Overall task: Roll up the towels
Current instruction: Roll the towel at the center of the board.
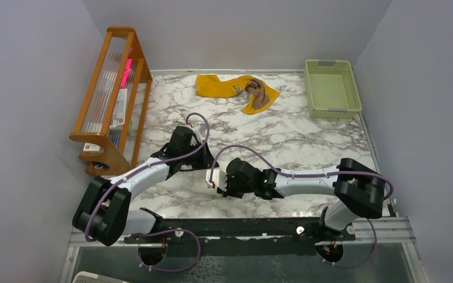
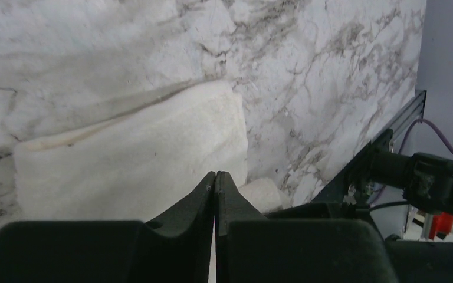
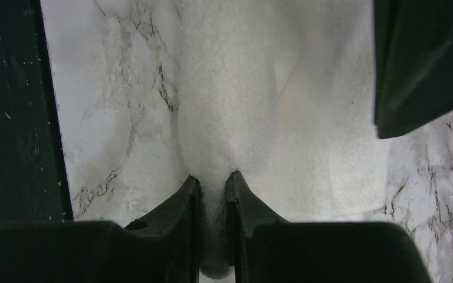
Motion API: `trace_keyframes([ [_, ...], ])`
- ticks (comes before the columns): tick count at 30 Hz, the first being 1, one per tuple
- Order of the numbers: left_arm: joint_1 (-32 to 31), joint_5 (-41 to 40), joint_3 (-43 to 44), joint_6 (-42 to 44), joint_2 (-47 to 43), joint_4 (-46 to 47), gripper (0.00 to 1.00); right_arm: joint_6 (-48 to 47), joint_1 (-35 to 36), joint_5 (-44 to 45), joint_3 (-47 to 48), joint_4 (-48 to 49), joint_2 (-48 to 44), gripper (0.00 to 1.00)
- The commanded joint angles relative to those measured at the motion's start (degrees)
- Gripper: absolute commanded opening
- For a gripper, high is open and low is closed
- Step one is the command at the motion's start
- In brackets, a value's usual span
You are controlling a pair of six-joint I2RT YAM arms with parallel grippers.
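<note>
The cream-white towel (image 2: 124,159) lies folded on the marble table near the arms' bases. Only a small part of this towel (image 1: 210,177) shows between the two grippers in the top view. My left gripper (image 2: 214,174) hovers over its far edge with the fingers pressed together and no cloth visible between them. My right gripper (image 3: 212,177) is shut on a raised fold of the white towel (image 3: 259,88). The mustard yellow and brown towel (image 1: 258,94) lies crumpled at the back of the table.
A pale green plastic basket (image 1: 330,88) stands at the back right. A wooden rack (image 1: 109,94) stands along the left wall. A black rail (image 1: 242,227) runs along the table's near edge. Both arms meet close together at the front centre.
</note>
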Motion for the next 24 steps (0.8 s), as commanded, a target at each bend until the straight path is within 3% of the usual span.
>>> trace_keyframes([
  [1,0.17,8.46,-3.26,-0.42,-0.44,-1.24,0.06,-0.84,-0.80,-2.33,-0.40,1.72,-1.40,0.01],
  [6,0.14,9.08,-2.87,2.55,1.22,-11.16,0.03,-0.75,-1.34,-2.54,0.32,1.42,-0.58,0.01],
  [13,0.20,-0.94,4.61,8.82,1.32,-22.91,0.03,-0.32,-1.53,-3.20,-0.51,1.48,-1.93,0.01],
  [24,0.12,-2.82,10.07,15.95,10.44,-31.71,0.02,-0.16,-2.00,-2.16,-1.70,0.33,-5.44,0.01],
])
